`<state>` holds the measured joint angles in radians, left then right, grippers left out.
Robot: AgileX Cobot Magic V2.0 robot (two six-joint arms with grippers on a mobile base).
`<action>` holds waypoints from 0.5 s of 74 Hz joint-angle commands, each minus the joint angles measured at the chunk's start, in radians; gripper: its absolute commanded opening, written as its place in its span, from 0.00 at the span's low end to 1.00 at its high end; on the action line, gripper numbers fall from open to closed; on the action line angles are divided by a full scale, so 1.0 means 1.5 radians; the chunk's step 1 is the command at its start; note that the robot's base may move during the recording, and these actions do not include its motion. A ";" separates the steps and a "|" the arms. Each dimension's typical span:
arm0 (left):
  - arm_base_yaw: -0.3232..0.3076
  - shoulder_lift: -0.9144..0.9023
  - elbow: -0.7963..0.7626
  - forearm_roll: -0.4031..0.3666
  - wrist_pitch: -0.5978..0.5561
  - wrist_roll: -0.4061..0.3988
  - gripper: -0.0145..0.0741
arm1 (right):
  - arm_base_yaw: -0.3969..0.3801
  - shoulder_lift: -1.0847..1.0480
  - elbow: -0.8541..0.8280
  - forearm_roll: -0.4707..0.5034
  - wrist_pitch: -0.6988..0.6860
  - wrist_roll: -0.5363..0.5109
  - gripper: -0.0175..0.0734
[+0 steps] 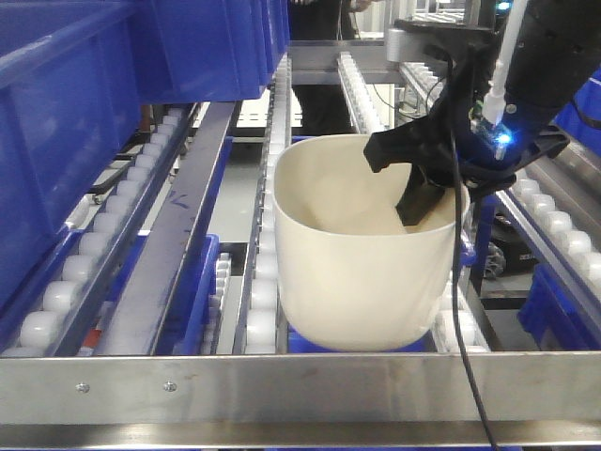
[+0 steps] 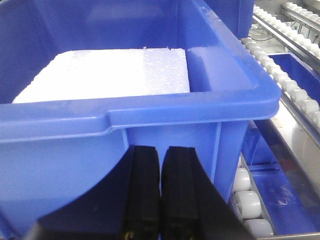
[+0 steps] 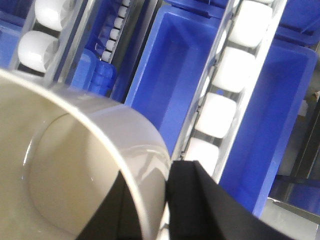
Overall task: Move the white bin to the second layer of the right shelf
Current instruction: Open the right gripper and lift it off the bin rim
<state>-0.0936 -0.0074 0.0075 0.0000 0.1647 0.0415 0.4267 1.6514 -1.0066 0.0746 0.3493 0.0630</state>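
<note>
Black right hand (image 1: pixel 427 202), blue LED, black and white cables.

white bin (image 1: pixel 362 282) on roller rails (image 1: pixel 263 272), crates (image 1: pixel 84 113) left

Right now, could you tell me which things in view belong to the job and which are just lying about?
Job:
- white bin, on the roller rails
- right gripper, shut on the bin's rim

Lying about:
- blue crate with white foam
- left gripper, shut, holding nothing
- blue crates below
</note>
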 commanded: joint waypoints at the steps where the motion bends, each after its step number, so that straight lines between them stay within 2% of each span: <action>1: -0.003 -0.009 0.025 0.000 -0.058 -0.002 0.26 | 0.001 -0.019 -0.020 -0.005 -0.039 -0.006 0.27; 8: -0.003 -0.009 0.025 0.000 -0.058 -0.002 0.26 | 0.001 -0.019 -0.020 -0.004 -0.037 -0.006 0.36; 16: -0.003 -0.009 0.025 0.000 -0.058 -0.002 0.26 | 0.001 -0.023 -0.020 -0.004 -0.037 -0.006 0.58; 23: -0.003 -0.009 0.025 0.000 -0.058 -0.002 0.26 | 0.001 -0.033 -0.020 -0.004 -0.037 -0.006 0.71; 37: -0.003 -0.009 0.025 0.000 -0.058 -0.002 0.26 | 0.001 -0.066 -0.020 -0.004 -0.040 -0.006 0.73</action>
<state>-0.0936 -0.0074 0.0075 0.0000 0.1647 0.0415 0.4283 1.6254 -1.0066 0.0746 0.3474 0.0630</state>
